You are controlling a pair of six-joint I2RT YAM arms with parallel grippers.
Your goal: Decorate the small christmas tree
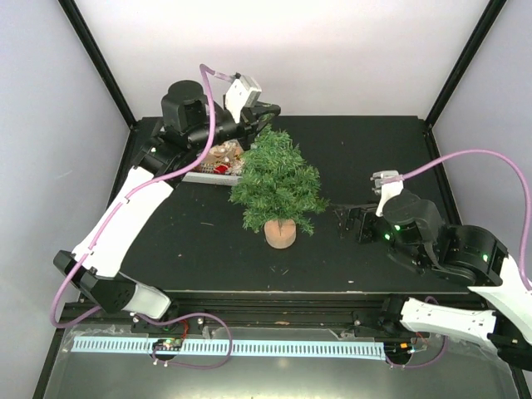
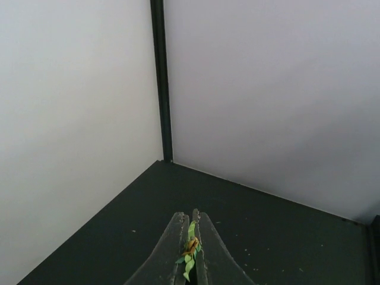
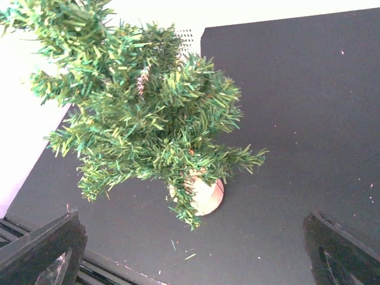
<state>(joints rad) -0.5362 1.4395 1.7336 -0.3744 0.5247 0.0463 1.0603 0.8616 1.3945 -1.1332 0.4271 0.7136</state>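
The small christmas tree [image 1: 277, 176] stands mid-table on a round tan wooden base [image 1: 280, 233]. My left gripper [image 1: 268, 113] is raised at the tree top. In the left wrist view it [image 2: 191, 219] is shut on the tip of the tree, with the bare back corner of the table beyond. My right gripper [image 1: 352, 221] is low on the table, right of the tree, and is open and empty. In the right wrist view its fingers [image 3: 43, 249] are spread wide, and the tree [image 3: 142, 107] and its base [image 3: 206, 194] are ahead.
A shallow tray [image 1: 199, 177] holding several ornaments [image 1: 221, 156] sits at the back left, just left of the tree. Black frame posts and white walls close in the black table [image 1: 366, 150]. Loose green needles lie in front of the base.
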